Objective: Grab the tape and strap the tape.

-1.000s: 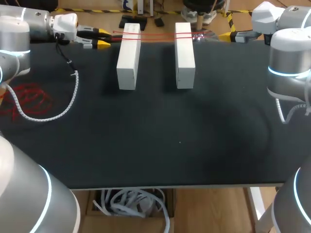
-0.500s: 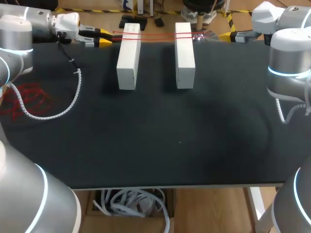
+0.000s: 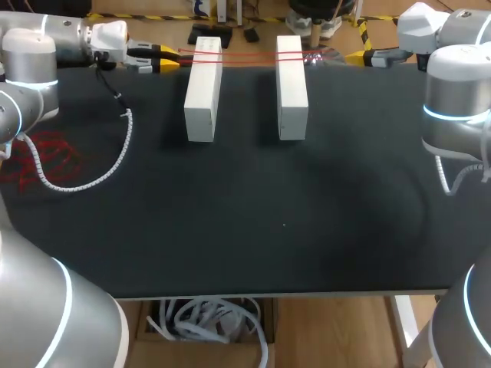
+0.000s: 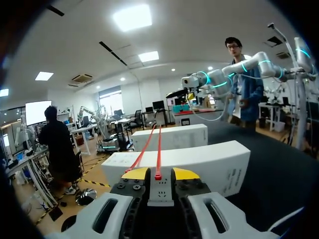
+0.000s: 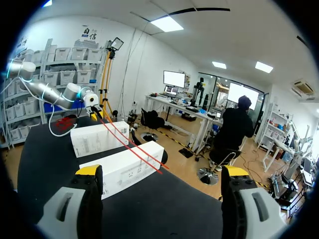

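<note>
Red tape (image 3: 249, 54) runs in two thin strands along the far edge of the tabletop (image 3: 253, 230). It lies across the tops of the left box (image 3: 202, 96) and the right box (image 3: 291, 92), two white boxes standing side by side a little apart.

The left pincer (image 3: 166, 60) sits just beside the left box, at the tape's left end. In the left wrist view the strands (image 4: 158, 149) lie over the boxes and end loose at that pincer's tips. Its yellow tips are drawn close, with one red end between them, but I judge it not yet clenched on the tape.

The right pincer (image 3: 359, 55) waits off the far right corner, apart from the right box. Its own view shows it (image 5: 162, 172) released, fingers spread wide. The tape's other end (image 5: 130, 141) stops just past the nearer box, ahead of the fingers and touching neither.

A loose red tangle (image 3: 44, 153) lies on the tabletop at the left, well away from the boxes, beside the left arm's white coiled cable (image 3: 119, 146).

By my reading, the grab is not yet done on either side. The tape is drawn over both boxes, but it merely rests on top and nothing is wound round or fastened. What remains is for both pincers to take the tape's ends, then for the strands to be pulled down and closed round the boxes. I would put the job near its start, with the harder half still ahead.
</note>
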### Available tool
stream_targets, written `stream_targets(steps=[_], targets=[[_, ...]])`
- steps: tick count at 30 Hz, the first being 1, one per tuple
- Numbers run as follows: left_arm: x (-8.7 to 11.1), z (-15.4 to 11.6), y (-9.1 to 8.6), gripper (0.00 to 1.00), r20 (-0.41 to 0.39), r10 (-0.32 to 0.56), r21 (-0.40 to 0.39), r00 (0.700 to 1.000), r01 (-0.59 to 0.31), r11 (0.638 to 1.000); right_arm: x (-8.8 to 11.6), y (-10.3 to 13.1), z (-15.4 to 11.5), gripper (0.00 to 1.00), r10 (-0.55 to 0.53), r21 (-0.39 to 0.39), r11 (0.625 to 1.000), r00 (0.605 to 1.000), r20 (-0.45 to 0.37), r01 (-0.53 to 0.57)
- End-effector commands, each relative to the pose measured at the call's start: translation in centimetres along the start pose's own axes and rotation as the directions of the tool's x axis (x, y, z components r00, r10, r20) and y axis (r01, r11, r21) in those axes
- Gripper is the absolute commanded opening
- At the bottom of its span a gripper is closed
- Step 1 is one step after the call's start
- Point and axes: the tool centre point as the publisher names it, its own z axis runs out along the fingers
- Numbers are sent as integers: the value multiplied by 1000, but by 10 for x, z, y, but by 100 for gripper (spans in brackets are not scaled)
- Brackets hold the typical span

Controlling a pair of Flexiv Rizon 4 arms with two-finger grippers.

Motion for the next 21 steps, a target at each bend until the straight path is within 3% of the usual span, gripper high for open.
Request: stream_targets(steps=[1,11,18,21], targets=[[-11,2,8,18,-177,-2,12,984,4,1000,0,0,0,100,0,-1,1000,1000,0,0],[-10,2,13,20,-184,-18,6,983,19,1000,0,0,0,100,0,-1,1000,1000,0,0],[-10,2,15,11,-186,-25,8,982,27,1000,0,0,0,100,0,-1,1000,1000,0,0],[-10,3,15,11,-187,-25,9,982,27,1000,0,0,0,100,0,-1,1000,1000,0,0]])
